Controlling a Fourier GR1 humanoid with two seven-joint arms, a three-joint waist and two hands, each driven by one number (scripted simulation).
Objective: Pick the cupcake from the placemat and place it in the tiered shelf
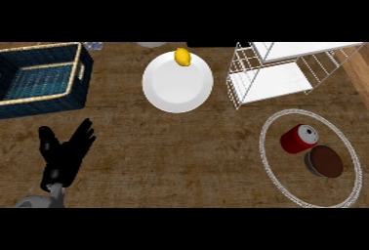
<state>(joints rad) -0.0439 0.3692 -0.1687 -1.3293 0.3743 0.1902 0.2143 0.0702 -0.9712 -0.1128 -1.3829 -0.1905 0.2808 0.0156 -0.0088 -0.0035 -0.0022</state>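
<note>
Left hand [66,151] idle, fingers spread wide, empty: cupcake [324,161] sits far to its right on placemat [288,176], tiered shelf [277,80] beyond; likely job for unseen right hand.

Tiered shelf [277,80]: top tier is running out past the upper edge. Blue basket [43,106]: its left part is passing beyond the left edge. White round thing [151,44] is showing only a sliver at the top. Small patterned scrap [92,46] beside the basket's far corner: too small to tell. Left forearm [36,200] is getting cut off low down.
</note>
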